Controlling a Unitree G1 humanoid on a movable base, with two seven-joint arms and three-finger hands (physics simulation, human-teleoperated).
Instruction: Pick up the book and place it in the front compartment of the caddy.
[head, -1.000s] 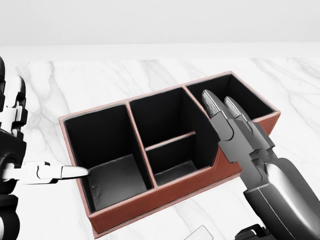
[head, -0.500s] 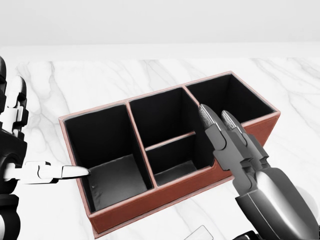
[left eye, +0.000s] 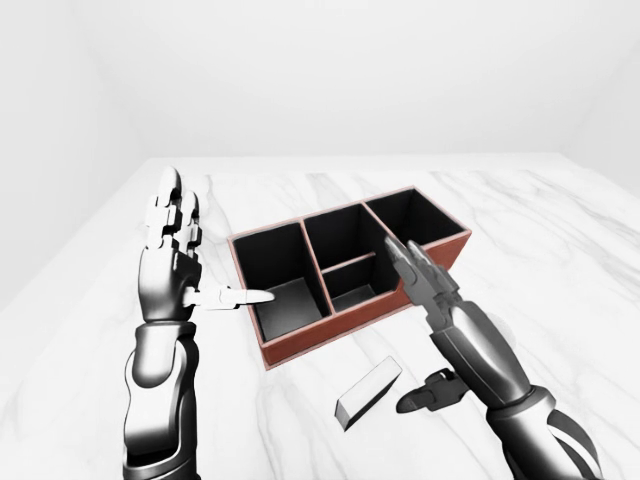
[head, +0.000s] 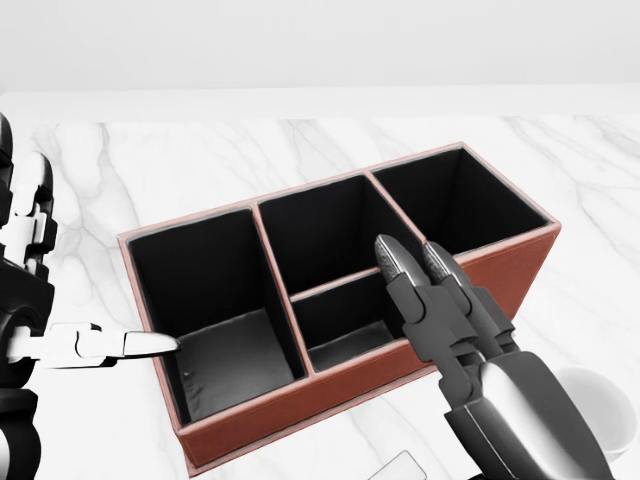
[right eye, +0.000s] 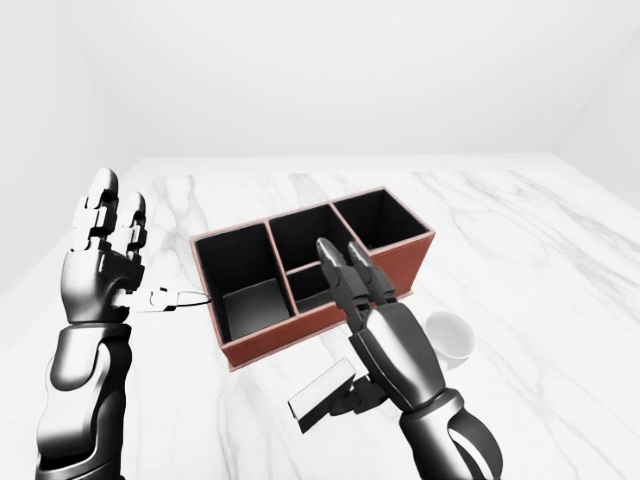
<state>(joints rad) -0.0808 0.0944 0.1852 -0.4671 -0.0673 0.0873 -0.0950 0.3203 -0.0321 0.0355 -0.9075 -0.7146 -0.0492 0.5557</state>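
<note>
On the white marble table (left eye: 560, 250), the book (left eye: 367, 392) lies flat at 6 o'clock of the caddy (left eye: 345, 262), just beside the right hand (left eye: 455, 325), fingers close together, at its 7 o'clock; left hand (left eye: 170, 255) open

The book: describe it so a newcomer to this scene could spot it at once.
On the white marble table, find the red-brown caddy. The book lies flat just below it in the left-eye view, beside the right hand. It is the only slim white slab; the nearby white cup is round.
</note>
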